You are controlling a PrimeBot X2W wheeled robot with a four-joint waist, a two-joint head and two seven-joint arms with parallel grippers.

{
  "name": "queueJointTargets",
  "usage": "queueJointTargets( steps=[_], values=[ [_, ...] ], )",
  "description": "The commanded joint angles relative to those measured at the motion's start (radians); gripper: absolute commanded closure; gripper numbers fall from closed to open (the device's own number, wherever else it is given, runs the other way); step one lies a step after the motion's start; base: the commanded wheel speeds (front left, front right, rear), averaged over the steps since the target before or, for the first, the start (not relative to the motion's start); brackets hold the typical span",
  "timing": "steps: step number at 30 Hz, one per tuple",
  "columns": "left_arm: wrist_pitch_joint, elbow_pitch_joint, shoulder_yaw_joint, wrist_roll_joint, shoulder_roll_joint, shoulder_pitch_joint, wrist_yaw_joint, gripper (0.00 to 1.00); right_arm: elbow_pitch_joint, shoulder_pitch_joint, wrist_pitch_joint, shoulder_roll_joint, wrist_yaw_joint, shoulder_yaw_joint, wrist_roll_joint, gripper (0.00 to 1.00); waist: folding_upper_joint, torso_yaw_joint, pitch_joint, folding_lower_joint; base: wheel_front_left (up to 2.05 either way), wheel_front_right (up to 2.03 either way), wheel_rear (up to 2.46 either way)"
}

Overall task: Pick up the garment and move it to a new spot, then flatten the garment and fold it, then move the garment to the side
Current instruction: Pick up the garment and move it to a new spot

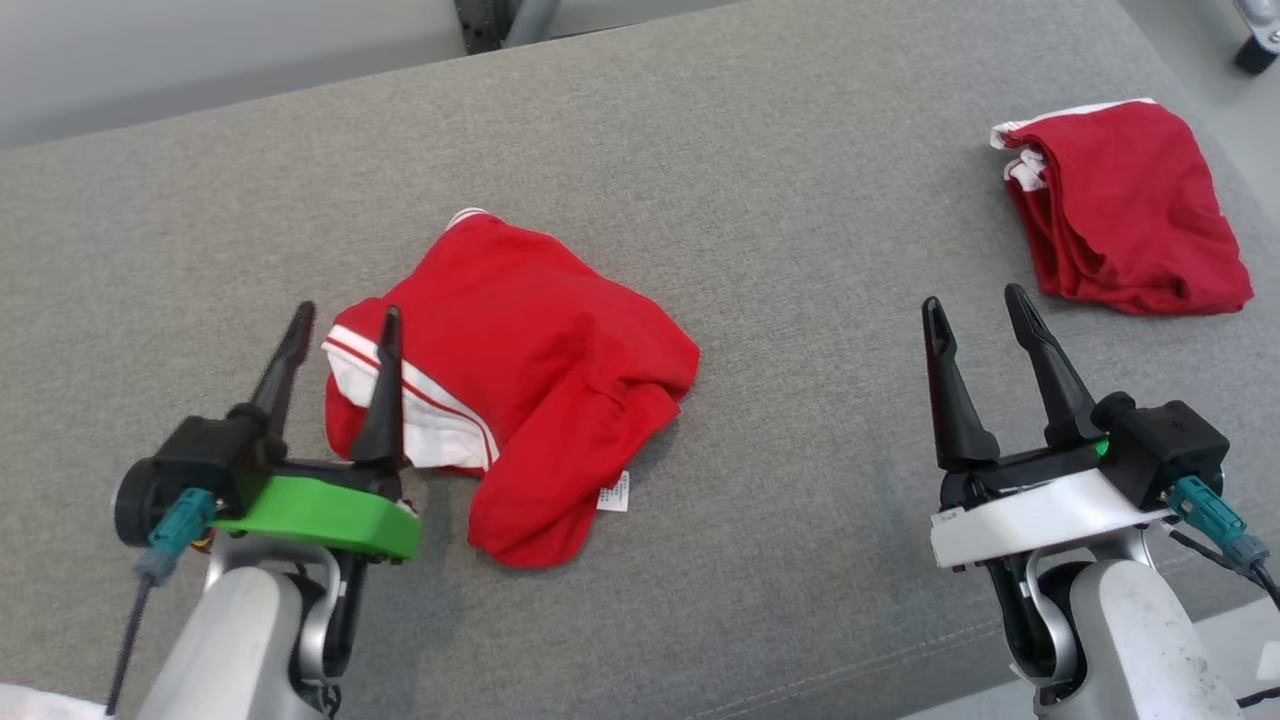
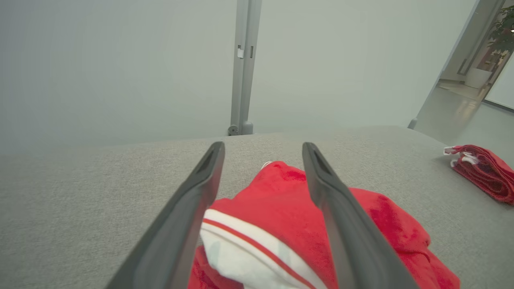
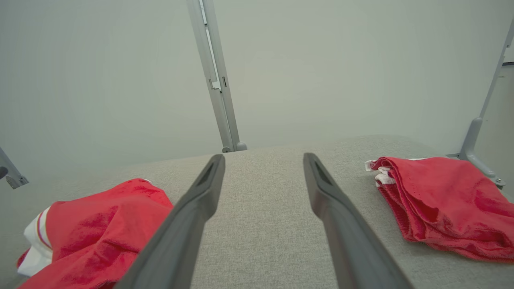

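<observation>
The limp, evidently light red garment (image 1: pixel 520 370) lies crumpled on the table (image 1: pixel 780 200) beside the left gripper (image 1: pixel 345 315), which gapes empty like the right gripper (image 1: pixel 975 295); its white-striped band (image 1: pixel 425 415), perhaps a hem, suits gripping.

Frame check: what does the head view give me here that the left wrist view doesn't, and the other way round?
Head view adds: the right gripper, open over the bare grey surface, and a small white label on the crumpled red garment. Left wrist view adds: a doorway with a plant beyond the surface's far right corner. Both share: the crumpled red garment with its white striped band, the folded red garment off to the right, and the left gripper, open at that band.
</observation>
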Motion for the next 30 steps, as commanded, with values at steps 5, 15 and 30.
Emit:
queueJointTargets(
  steps=[5, 15, 30],
  values=[
    [-0.02, -0.048, 0.123, -0.028, 0.081, 0.054, 0.044, 0.0, -0.007, 0.026, 0.023, -0.018, -0.001, -0.002, -0.011, 0.0, 0.0, 0.097, -0.067, 0.0, 0.0, 0.0, 0.0],
    [-0.008, -0.144, 0.196, -0.053, 0.157, 0.192, 0.063, 0.0, -0.002, 0.067, 0.053, -0.045, -0.002, 0.008, -0.005, 0.0, 0.0, 0.132, -0.124, 0.0, 0.0, 0.0, 0.0],
    [0.058, -0.267, 0.147, -0.044, 0.142, 0.344, 0.105, 0.0, -0.024, 0.141, 0.086, -0.067, -0.002, -0.003, 0.002, 0.0, 0.0, 0.137, -0.202, 0.0, 0.0, 0.0, 0.0]
  ],
)
